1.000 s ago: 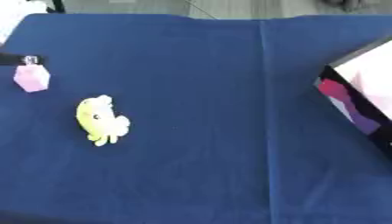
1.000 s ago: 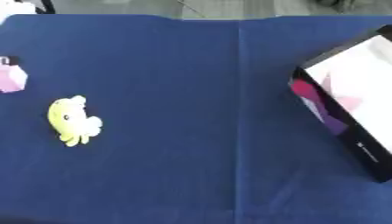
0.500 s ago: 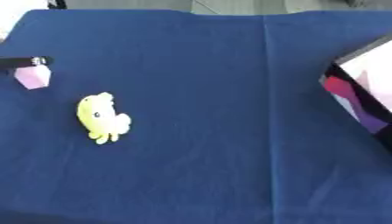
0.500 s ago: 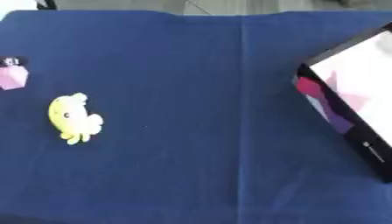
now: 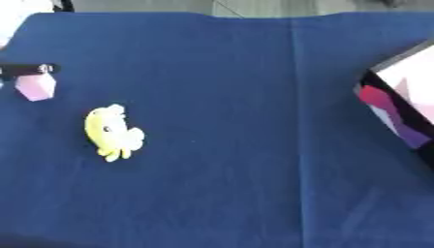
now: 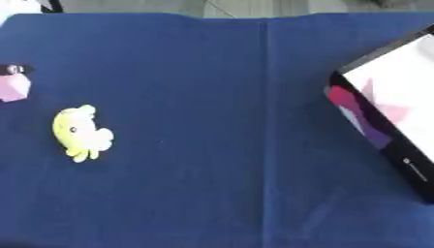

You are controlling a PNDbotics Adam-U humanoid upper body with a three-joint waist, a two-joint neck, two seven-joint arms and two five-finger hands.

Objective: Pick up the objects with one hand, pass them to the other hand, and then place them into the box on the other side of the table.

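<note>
My fingers are barely in view so can't tell their state, but the yellow plush toy looks soft and light, I'd grab its body.

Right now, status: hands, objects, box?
Only the tip of the left hand in view, by the pink block. Yellow toy and pink block lie apart on the blue cloth, left side. Box at right edge. Nothing between them.

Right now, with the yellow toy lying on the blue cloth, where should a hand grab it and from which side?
Probably from above, fingers closing across the rounded yellow body of the yellow toy: it lies flat on the blue cloth, its pale legs too small to grip.
</note>
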